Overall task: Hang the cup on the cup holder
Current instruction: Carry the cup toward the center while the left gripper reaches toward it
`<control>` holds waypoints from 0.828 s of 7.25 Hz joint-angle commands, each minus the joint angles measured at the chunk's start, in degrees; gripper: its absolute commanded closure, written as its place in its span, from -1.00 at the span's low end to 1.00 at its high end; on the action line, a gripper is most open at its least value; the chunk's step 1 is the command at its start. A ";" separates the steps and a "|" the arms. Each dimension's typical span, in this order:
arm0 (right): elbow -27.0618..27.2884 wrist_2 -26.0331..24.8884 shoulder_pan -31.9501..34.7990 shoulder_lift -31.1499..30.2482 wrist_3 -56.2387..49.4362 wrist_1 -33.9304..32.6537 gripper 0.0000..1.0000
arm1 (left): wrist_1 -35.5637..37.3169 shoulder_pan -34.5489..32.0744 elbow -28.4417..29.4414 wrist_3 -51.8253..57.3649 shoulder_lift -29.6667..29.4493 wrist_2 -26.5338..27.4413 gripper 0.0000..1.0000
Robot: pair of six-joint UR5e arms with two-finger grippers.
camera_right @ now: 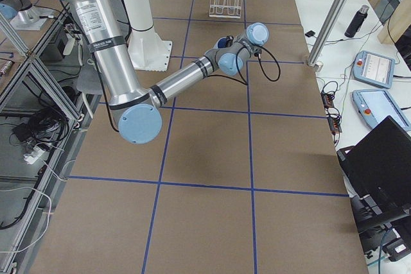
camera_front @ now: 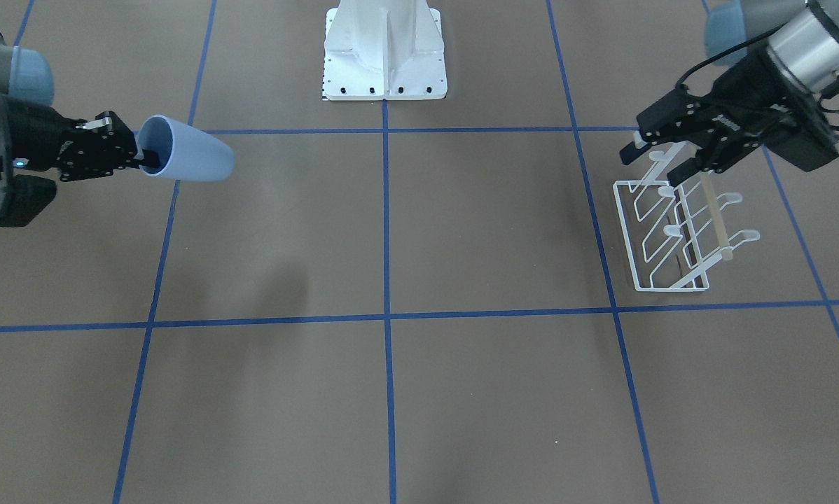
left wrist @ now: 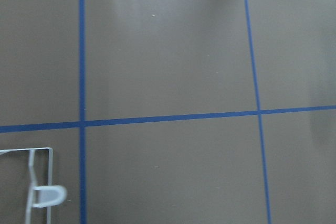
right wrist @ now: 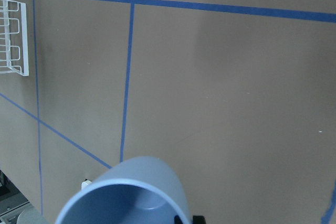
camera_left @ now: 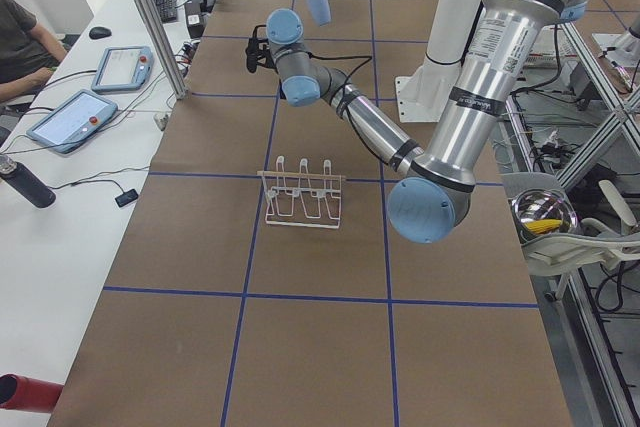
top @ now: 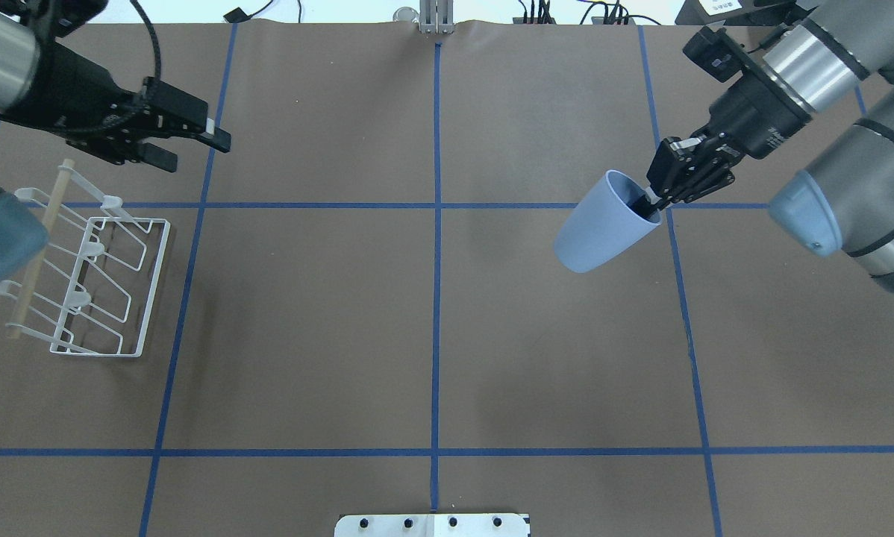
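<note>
Front-facing: you are seemingly mid-carry, the right tool [camera_front: 145, 159] clamping the rim of the smooth, light blue tapered plastic cup [camera_front: 195, 159], tilted sideways above the tabletop.

Overhead: the left tool [top: 193, 149] is hovering, fingers apart, near the thin white wire cup holder [top: 154, 291] at far left. Next, its mouth probably needs lining up over a slanted prong.
</note>
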 commanded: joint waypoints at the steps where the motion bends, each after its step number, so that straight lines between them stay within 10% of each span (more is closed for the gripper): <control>1: -2.77 -0.79 -3.30 3.32 2.48 0.16 1.00 | -2.42 6.78 0.90 -6.76 -2.74 7.47 -0.97; 4: -6.02 -23.93 -11.04 1.49 6.66 26.76 1.00 | -2.34 8.29 1.16 -7.21 -2.84 9.27 -0.97; 6: -7.95 -25.84 -12.54 2.52 34.08 44.47 1.00 | -2.69 8.38 1.25 -9.56 -3.18 9.18 -0.97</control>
